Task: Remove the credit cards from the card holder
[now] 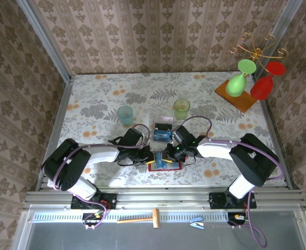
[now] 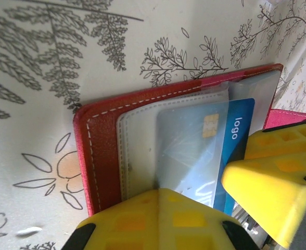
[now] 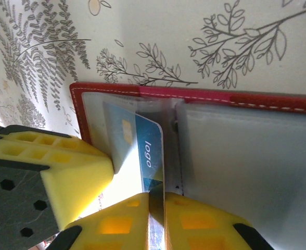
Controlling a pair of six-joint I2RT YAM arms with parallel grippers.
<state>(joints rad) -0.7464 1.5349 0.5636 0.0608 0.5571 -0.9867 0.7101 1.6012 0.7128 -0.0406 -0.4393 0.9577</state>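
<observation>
Grey-flowered tablecloth (image 1: 101,94), damask walls (image 1: 158,36); right gripper (image 3: 155,200) part open around blue card (image 3: 149,156), left gripper (image 2: 161,200) closed atop card holder (image 2: 103,140).

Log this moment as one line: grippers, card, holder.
left gripper: shut, tip on card holder | right gripper: part open around blue card | blue card: partly out of pocket

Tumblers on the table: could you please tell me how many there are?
2. The pale blue tumbler stands left of centre, the green tumbler right of it, slightly farther back. None seems hidden.
</observation>
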